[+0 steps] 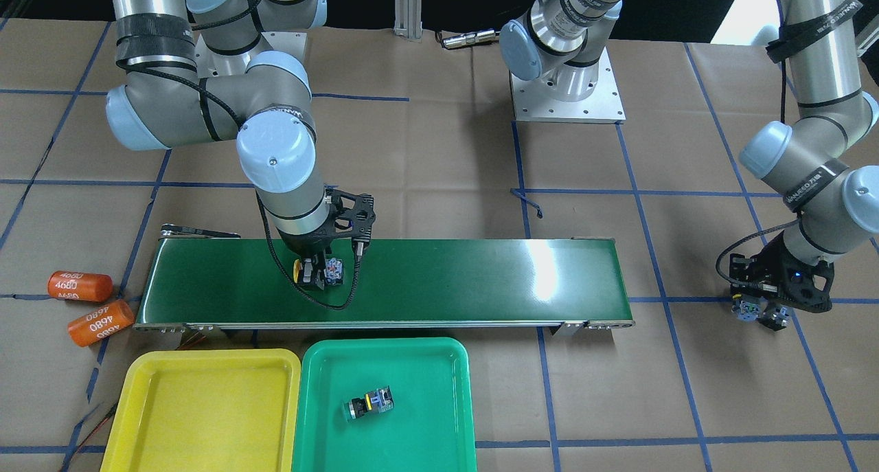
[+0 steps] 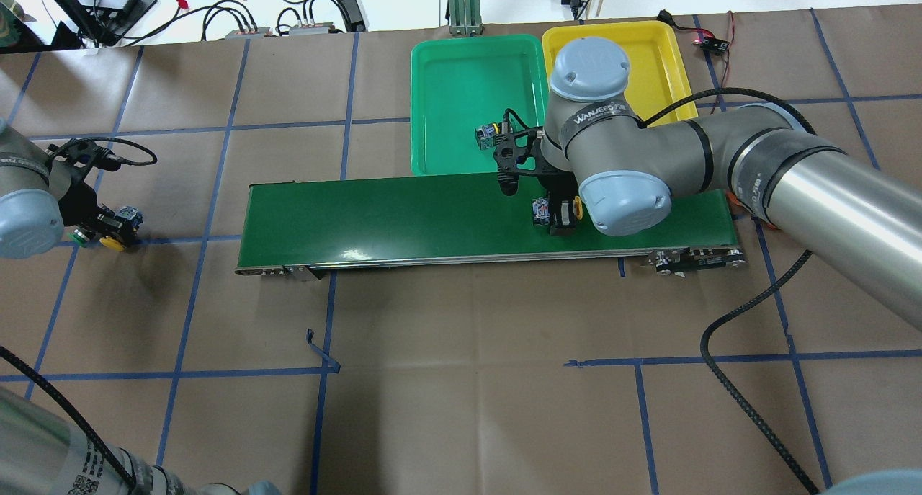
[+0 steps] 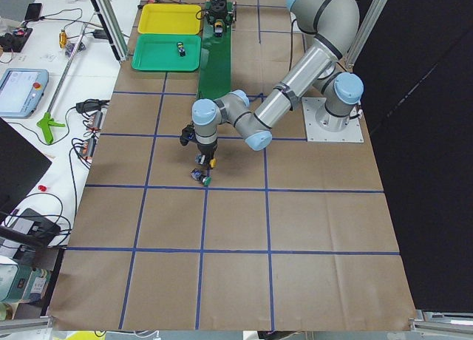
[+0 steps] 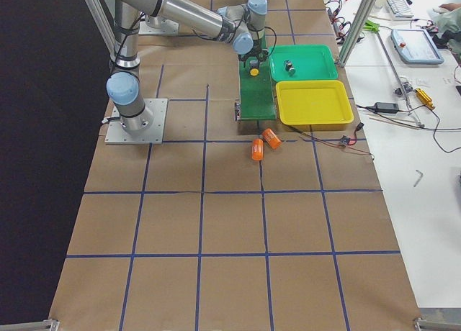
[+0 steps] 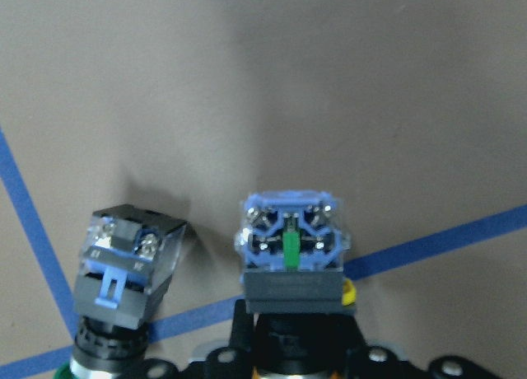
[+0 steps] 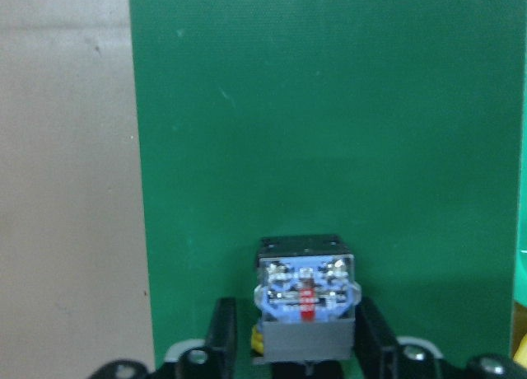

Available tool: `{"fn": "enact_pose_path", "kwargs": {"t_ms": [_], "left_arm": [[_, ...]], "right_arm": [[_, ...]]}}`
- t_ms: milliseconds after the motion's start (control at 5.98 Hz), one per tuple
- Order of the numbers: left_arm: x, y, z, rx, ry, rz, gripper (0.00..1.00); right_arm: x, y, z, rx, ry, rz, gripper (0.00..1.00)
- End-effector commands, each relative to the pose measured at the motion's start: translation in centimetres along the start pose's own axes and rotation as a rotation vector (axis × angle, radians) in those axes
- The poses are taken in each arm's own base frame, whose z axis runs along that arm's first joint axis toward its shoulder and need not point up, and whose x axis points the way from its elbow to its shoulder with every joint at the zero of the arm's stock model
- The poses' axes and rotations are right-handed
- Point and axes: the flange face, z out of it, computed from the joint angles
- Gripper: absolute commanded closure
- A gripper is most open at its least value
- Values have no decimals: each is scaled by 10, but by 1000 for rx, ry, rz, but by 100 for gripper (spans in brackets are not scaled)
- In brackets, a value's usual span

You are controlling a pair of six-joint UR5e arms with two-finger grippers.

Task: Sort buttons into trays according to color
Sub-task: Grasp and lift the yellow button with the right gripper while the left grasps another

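Note:
On the dark-green belt, my right gripper (image 1: 317,274) is closing on a yellow-capped button (image 6: 305,292) lying on its side, cap (image 1: 299,271) toward the belt's end by the trays. Off the belt's other end, my left gripper (image 2: 108,230) is shut on a second yellow-capped button (image 5: 292,247), low over the paper. A green-capped button (image 5: 123,264) lies loose right beside it. The green tray (image 1: 412,376) holds one button (image 1: 369,403) whose cap colour I cannot read. The yellow tray (image 1: 206,403) stands next to the green one.
The conveyor belt (image 1: 446,279) runs across the table between the arms and the trays. Two orange cylinders (image 1: 80,286) marked 4680 lie off the belt's end near the yellow tray. Cables trail by the yellow tray.

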Motion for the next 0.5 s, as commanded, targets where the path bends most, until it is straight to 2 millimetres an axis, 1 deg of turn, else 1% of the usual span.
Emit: {"fn": "enact_pose_path", "kwargs": {"t_ms": [0,167,335], "left_arm": [[77,-34,-37,16,-13,295,100],[118,-49,-53,15,2,404,100],[183,-68,-85,12,8,551,100]], "right_arm": [[2,24,-9,-56,22,-23,79],[6,41,-28,-70,55,-51,81],[19,64,-43,-71,92,-31,81]]}}
